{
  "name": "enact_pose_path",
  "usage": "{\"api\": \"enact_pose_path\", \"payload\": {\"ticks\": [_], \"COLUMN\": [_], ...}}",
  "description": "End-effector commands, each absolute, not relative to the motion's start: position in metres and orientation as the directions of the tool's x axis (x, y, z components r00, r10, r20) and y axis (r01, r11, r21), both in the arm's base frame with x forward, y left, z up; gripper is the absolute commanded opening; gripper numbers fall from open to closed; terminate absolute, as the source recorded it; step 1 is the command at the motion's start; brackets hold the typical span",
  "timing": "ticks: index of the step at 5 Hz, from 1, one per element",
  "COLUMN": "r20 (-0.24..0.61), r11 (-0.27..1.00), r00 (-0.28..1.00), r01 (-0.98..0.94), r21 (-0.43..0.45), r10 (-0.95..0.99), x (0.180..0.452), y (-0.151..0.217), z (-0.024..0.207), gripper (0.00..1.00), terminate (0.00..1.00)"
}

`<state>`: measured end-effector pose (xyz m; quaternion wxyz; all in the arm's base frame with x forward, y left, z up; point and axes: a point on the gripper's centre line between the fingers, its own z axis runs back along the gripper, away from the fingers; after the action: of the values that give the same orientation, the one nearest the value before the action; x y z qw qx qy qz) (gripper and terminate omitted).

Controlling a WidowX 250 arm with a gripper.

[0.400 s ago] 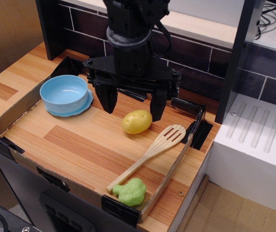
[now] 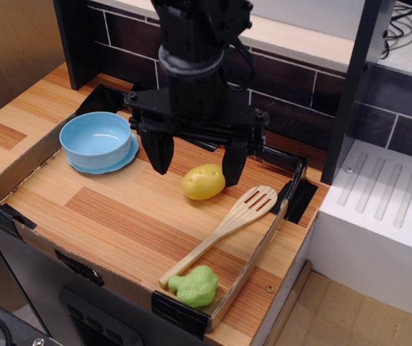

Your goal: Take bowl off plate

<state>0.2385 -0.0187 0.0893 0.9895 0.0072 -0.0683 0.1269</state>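
The light blue bowl [image 2: 96, 139] sits upright on the light blue plate [image 2: 124, 158] at the back left of the wooden tray. My black gripper [image 2: 195, 163] hangs open and empty over the tray's middle, to the right of the bowl, its fingers spread wide. The right finger [image 2: 234, 163] is at the yellow potato's right edge in view. The left finger [image 2: 159, 151] is a short way right of the plate's rim, not touching it.
A wooden slotted spatula [image 2: 222, 232] lies diagonally at the right side of the tray. A green broccoli-like toy [image 2: 193, 285] sits at the front right corner. Low cardboard walls [image 2: 19, 166] ring the tray. A dark brick wall [image 2: 292, 83] stands behind.
The gripper has not moved. The bowl, plate and other objects have not moved.
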Motion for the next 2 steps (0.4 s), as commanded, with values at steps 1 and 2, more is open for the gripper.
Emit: {"api": "enact_pose_path", "payload": {"ticks": [1,2], "r20": [0.164,0.167], "r11": [0.996,0.996], "r00": [0.984,0.986], "r01": [-0.072,-0.004], "r21": [0.052,0.091], "r10": [0.062,-0.011], "x": [0.243,0.251], "y": [0.052,0.085], "z": [0.113,0.114], "gripper": [1.00,1.00], "terminate": [0.00,0.00]}}
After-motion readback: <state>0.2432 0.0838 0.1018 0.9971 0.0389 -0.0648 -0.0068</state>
